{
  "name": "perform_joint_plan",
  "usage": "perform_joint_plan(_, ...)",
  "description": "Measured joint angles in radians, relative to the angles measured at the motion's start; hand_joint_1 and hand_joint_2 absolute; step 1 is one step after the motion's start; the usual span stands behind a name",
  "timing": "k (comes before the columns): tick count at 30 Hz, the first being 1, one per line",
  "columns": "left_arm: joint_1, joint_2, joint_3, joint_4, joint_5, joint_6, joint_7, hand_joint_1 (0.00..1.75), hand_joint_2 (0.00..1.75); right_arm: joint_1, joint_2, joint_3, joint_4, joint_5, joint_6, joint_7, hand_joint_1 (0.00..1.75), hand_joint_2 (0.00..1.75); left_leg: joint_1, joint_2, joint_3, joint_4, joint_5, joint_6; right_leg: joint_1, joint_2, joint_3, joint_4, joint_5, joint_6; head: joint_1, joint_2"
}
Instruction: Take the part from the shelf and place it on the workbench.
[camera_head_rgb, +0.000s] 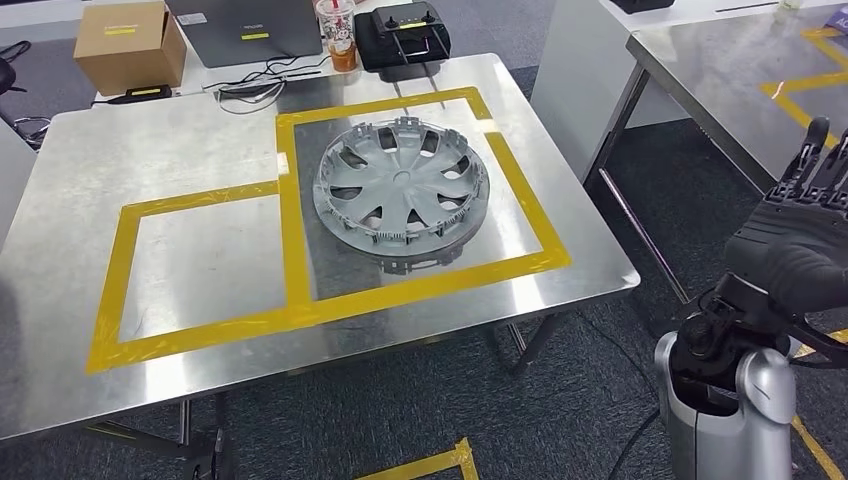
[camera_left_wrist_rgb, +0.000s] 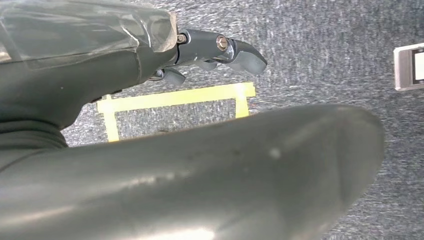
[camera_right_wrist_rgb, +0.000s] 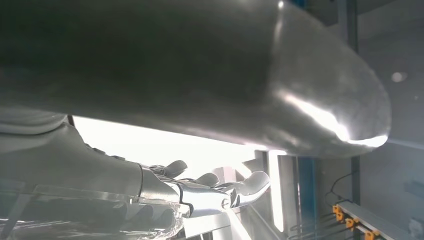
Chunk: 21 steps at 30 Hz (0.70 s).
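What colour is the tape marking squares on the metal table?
Yellow tape on the table, clearest in the head view.

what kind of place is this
Probably a workshop or robot test lab: a steel workbench marked with yellow tape holding a grey wheel cover, more tape on the grey carpet, and a laptop and cardboard box behind.

The right hand (camera_head_rgb: 800, 215) is black, with dark fingers (camera_head_rgb: 815, 140) and a matte, glove-like back. Below it sits a black wrist joint with thin black cables, then a silver rounded forearm shell (camera_head_rgb: 735, 415) with a glossy surface. In the left wrist view the left hand (camera_left_wrist_rgb: 200, 50) has dark grey fingers (camera_left_wrist_rgb: 245, 54), a brass-coloured screw, a clear plastic cover, and a thick grey thumb (camera_left_wrist_rgb: 200, 175) with a dull shine.
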Motion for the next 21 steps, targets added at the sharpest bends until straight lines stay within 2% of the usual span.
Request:
perform_joint_plan(2, 0.007, -0.002, 0.015, -0.006, -0.008, 0.001, 0.002, 0.00, 0.00, -0.001, 0.004, 0.000, -0.008, -0.001, 0.004, 0.001, 0.00, 0.00, 0.001, 0.000, -0.047, 0.016, 0.034, -0.018, -0.002, 0.002, 0.105, -0.123, 0.024, 0.016, 0.001, 0.000)
perform_joint_plan(3, 0.009, -0.002, 0.019, -0.008, -0.009, 0.001, 0.002, 0.00, 0.00, -0.003, 0.006, 0.000, -0.012, -0.001, 0.006, 0.002, 0.00, 0.00, 0.001, 0.000, -0.057, 0.023, 0.045, -0.028, 0.000, 0.004, 0.139, -0.180, 0.026, 0.009, 0.001, 0.000)
perform_joint_plan(5, 0.012, -0.002, 0.021, -0.008, -0.010, 0.002, 0.002, 0.00, 0.00, -0.004, 0.009, 0.000, -0.015, -0.001, 0.008, 0.003, 0.00, 0.00, 0.005, -0.002, -0.062, 0.024, 0.050, -0.041, 0.000, 0.003, 0.123, -0.178, 0.038, -0.010, 0.002, 0.000)
perform_joint_plan(6, 0.014, -0.002, 0.022, -0.008, -0.011, 0.002, 0.002, 0.00, 0.00, -0.004, 0.011, 0.000, -0.016, -0.001, 0.008, 0.003, 0.00, 0.00, 0.008, -0.002, -0.069, 0.038, 0.030, -0.047, -0.002, 0.002, 0.117, -0.178, 0.047, -0.020, 0.000, 0.000)
perform_joint_plan(7, 0.015, -0.002, 0.023, -0.009, -0.012, 0.003, 0.002, 0.00, 0.00, -0.005, 0.013, 0.000, -0.017, -0.001, 0.009, 0.004, 0.00, 0.00, 0.010, -0.003, -0.080, 0.070, -0.008, -0.052, -0.003, 0.000, 0.110, -0.179, 0.058, -0.030, -0.001, 0.000)
perform_joint_plan(8, 0.016, -0.002, 0.025, -0.010, -0.014, 0.003, 0.002, 0.00, 0.00, -0.006, 0.016, 0.000, -0.019, -0.001, 0.010, 0.004, 0.00, 0.00, 0.012, -0.004, -0.094, 0.122, -0.059, -0.056, -0.003, -0.001, 0.101, -0.178, 0.068, -0.036, -0.003, 0.000)
perform_joint_plan(9, 0.017, -0.002, 0.028, -0.010, -0.016, 0.004, 0.003, 0.00, 0.00, -0.006, 0.019, 0.000, -0.020, -0.001, 0.011, 0.004, 0.00, 0.00, 0.013, -0.004, -0.110, 0.188, -0.110, -0.059, -0.001, -0.001, 0.089, -0.178, 0.079, -0.040, -0.004, 0.000)
perform_joint_plan(10, 0.017, -0.002, 0.031, -0.011, -0.018, 0.005, 0.003, 0.00, 0.00, -0.005, 0.021, 0.000, -0.022, -0.001, 0.012, 0.004, 0.00, 0.00, 0.013, -0.004, -0.122, 0.252, -0.144, -0.062, 0.000, -0.001, 0.076, -0.177, 0.090, -0.042, -0.005, 0.000)
perform_joint_plan(11, 0.018, -0.001, 0.033, -0.012, -0.020, 0.006, 0.003, 0.00, 0.00, -0.004, 0.024, 0.000, -0.024, -0.001, 0.013, 0.005, 0.00, 0.00, 0.014, -0.004, -0.123, 0.295, -0.156, -0.063, 0.001, -0.001, 0.062, -0.176, 0.101, -0.041, -0.005, 0.000)
perform_joint_plan(12, 0.019, -0.001, 0.035, -0.013, -0.022, 0.008, 0.004, 0.00, 0.00, -0.003, 0.026, 0.000, -0.026, 0.000, 0.014, 0.006, 0.00, 0.00, 0.013, -0.004, -0.109, 0.309, -0.147, -0.062, 0.003, -0.001, 0.048, -0.175, 0.111, -0.040, -0.005, 0.000)
perform_joint_plan(13, 0.020, -0.001, 0.038, -0.015, -0.025, 0.009, 0.004, 0.00, 0.00, -0.002, 0.028, 0.000, -0.029, 0.001, 0.016, 0.007, 0.00, 0.00, 0.013, -0.004, -0.077, 0.284, -0.124, -0.058, 0.004, 0.000, 0.036, -0.174, 0.120, -0.038, -0.005, 0.000)
perform_joint_plan(14, 0.020, -0.001, 0.040, -0.018, -0.029, 0.010, 0.006, 0.00, 0.00, -0.002, 0.030, 0.000, -0.033, 0.002, 0.018, 0.008, 0.00, 0.00, 0.012, -0.005, -0.029, 0.229, -0.102, -0.053, 0.006, 0.001, 0.025, -0.173, 0.129, -0.036, -0.005, 0.000)
perform_joint_plan(16, 0.020, 0.000, 0.046, -0.026, -0.037, 0.012, 0.008, 0.00, 0.00, -0.003, 0.033, -0.001, -0.041, 0.003, 0.024, 0.009, 0.00, 0.00, 0.007, -0.006, 0.070, 0.091, -0.098, -0.039, 0.008, 0.001, 0.011, -0.173, 0.145, -0.027, -0.004, 0.000)
perform_joint_plan(17, 0.021, 0.001, 0.048, -0.030, -0.040, 0.013, 0.009, 0.00, 0.00, -0.003, 0.035, -0.001, -0.044, 0.004, 0.027, 0.009, 0.00, 0.00, 0.002, -0.007, 0.098, 0.046, -0.104, -0.032, 0.007, -0.001, 0.008, -0.174, 0.152, -0.021, -0.004, 0.000)
perform_joint_plan(18, 0.022, 0.002, 0.050, -0.033, -0.043, 0.014, 0.011, 0.00, 0.00, -0.004, 0.036, -0.001, -0.047, 0.004, 0.030, 0.010, 0.00, 0.00, -0.002, -0.007, 0.109, 0.023, -0.111, -0.027, 0.006, -0.002, 0.006, -0.175, 0.160, -0.014, -0.004, 0.000)
perform_joint_plan(20, 0.025, 0.003, 0.056, -0.038, -0.052, 0.017, 0.015, 0.00, 0.00, -0.003, 0.038, -0.003, -0.051, 0.005, 0.035, 0.010, 0.00, 0.00, -0.006, -0.005, 0.101, 0.011, -0.094, -0.014, 0.003, -0.002, 0.002, -0.179, 0.173, -0.002, -0.005, 0.000)
perform_joint_plan(21, 0.027, 0.003, 0.059, -0.042, -0.059, 0.018, 0.018, 0.00, 0.00, -0.002, 0.039, -0.005, -0.053, 0.006, 0.036, 0.010, 0.00, 0.00, -0.005, -0.003, 0.095, 0.004, -0.082, -0.007, 0.002, -0.002, -0.005, -0.171, 0.164, -0.001, -0.005, 0.000)
